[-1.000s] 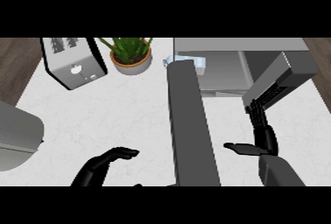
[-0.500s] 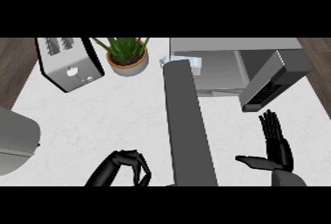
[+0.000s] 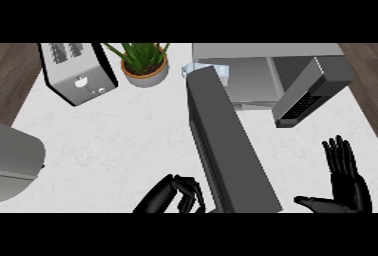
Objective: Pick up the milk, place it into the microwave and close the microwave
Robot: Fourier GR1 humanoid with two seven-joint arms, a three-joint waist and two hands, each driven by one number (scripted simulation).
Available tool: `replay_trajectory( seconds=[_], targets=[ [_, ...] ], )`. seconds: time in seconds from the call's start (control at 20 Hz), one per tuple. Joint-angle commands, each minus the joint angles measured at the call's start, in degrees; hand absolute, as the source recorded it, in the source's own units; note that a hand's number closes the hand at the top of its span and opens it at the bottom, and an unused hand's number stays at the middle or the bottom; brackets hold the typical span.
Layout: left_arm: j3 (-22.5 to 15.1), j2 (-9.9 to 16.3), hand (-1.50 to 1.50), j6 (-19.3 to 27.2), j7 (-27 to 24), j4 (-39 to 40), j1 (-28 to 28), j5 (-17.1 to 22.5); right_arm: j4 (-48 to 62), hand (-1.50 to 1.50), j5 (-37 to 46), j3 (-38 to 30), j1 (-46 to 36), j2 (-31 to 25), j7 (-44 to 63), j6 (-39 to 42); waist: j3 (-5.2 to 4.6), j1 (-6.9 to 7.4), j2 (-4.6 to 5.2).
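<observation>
Counter (image 3: pixel 133 145): toaster (image 3: pixel 77 72) back left, potted plant (image 3: pixel 144 62) just right of it. Microwave (image 3: pixel 251 75) back right, its door (image 3: pixel 229 145) swung out toward the front edge. Milk (image 3: pixel 205 70) in the microwave's opening, at the left.

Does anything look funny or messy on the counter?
Nothing is spilled or broken. The microwave door stands wide open, and the milk peeks out behind its top edge. The toaster sits a bit crooked beside the plant.

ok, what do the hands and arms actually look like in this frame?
Both hands are glossy black with slim, segmented fingers and a thumb: left hand and right hand. No cables, markings or sleeves show. The forearms are barely in view at the lower edge.
</observation>
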Motion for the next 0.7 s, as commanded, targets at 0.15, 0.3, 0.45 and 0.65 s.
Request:
replay_trajectory(
  seconds=[0.15, 0.3, 0.45, 0.65],
  targets=[
    [-9.05, -4.23, 1.5, 8.86, -0.58, 12.83, -10.43, 4.56, -19.92, -1.5, -7.5, 0.58, 10.42, -2.26, 7.67, 7.61, -0.02, -0.36, 0.38],
    [-13.25, -4.29, 1.5, 12.37, -0.84, 16.48, -16.72, 10.99, -24.23, -1.5, -10.81, 0.46, 11.76, -2.99, 9.88, 9.5, -0.05, -1.08, 0.57],
    [-18.66, -4.31, 1.5, 17.36, 0.58, 18.66, -20.06, 14.73, -29.55, -1.5, -12.11, 1.89, 13.52, -3.32, 11.65, 10.4, -0.12, -2.66, 0.72],
    [-21.63, -4.32, 1.5, 22.52, 3.14, 19.39, -27.75, 19.32, -32.59, -1.5, -13.38, 2.62, 13.48, -4.5, 14.75, 10.65, -0.14, -4.37, 1.02]
  ],
)
